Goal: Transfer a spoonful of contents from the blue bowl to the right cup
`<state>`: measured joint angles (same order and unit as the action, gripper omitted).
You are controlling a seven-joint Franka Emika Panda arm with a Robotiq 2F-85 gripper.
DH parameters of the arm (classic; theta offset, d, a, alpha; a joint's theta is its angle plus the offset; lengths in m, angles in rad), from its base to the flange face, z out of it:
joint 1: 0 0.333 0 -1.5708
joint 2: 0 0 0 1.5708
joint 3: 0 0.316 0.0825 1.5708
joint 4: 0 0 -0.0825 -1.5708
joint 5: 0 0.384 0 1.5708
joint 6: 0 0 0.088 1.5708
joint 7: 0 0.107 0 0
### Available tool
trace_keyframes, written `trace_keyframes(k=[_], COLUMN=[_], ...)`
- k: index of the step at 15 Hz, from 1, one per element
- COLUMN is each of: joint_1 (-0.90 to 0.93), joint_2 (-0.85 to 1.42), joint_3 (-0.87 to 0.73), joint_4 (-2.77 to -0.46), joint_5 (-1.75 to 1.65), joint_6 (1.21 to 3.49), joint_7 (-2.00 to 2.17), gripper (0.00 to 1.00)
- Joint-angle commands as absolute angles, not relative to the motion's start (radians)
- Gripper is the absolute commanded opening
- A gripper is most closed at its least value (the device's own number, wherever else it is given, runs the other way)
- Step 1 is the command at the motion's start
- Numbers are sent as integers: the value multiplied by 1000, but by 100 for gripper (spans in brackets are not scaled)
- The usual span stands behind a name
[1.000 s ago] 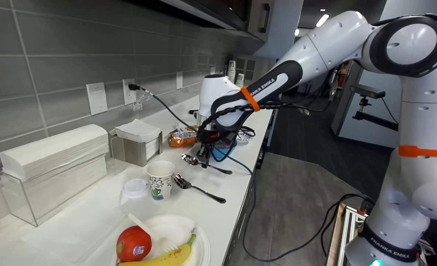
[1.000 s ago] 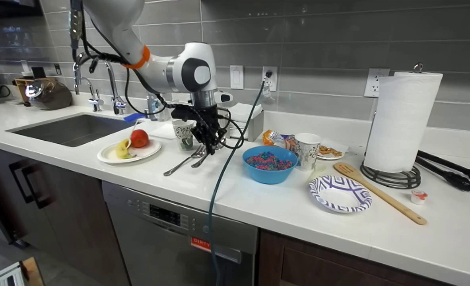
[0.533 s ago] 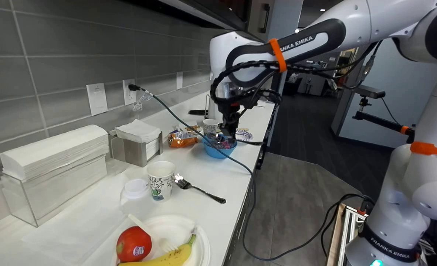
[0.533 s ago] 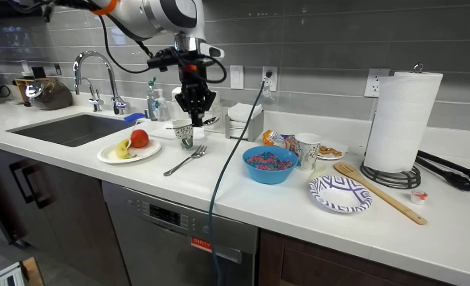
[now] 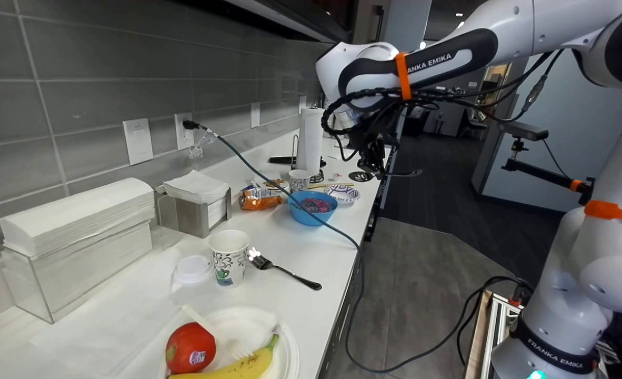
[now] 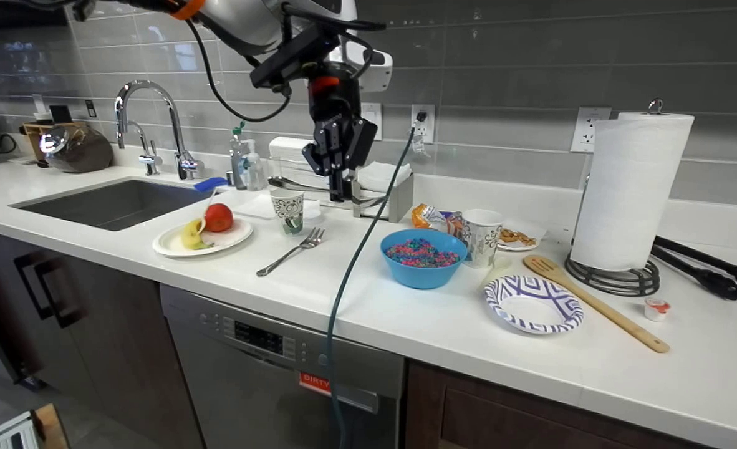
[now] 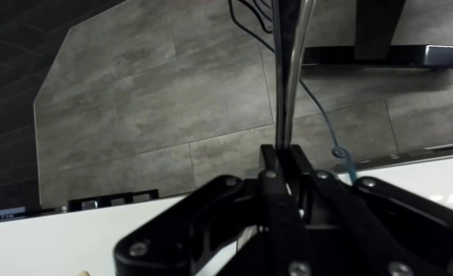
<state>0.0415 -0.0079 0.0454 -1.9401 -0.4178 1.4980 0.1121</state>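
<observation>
Left to right in an exterior view: the right paper cup [image 5: 299,180], its depths hidden, stands beside the blue bowl [image 5: 303,217] of pink-and-blue bits [image 5: 317,205]; scooping and tipping probably remain. Just right of the frame's centre, a metal spoon [image 5: 361,176], picked up but its load unclear, is clamped in the hand [image 5: 378,173], long axis nearly level, scoop end pointing left, handle right.

Exterior views are facing along and across the shared countertop [image 5: 290,247]. The wrist view is peering down, gripper [image 7: 283,155] close.

Cups [image 6: 482,240] — two, blue bowl [image 6: 423,277] — one
</observation>
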Motion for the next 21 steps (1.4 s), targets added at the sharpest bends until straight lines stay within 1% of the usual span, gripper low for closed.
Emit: trace_keyframes(k=[1, 5, 10, 21], joint_1=[18, 20, 23, 53], joint_2=[69, 180, 289, 447], joint_3=[21, 13, 4, -2], joint_4=[-1910, -1846, -1772, -1638], joint_5=[-498, -550, -523, -522], joint_6=[1523, 1576, 1646, 1639], joint_7=[130, 128, 124, 114], gripper=[3, 3, 3, 3])
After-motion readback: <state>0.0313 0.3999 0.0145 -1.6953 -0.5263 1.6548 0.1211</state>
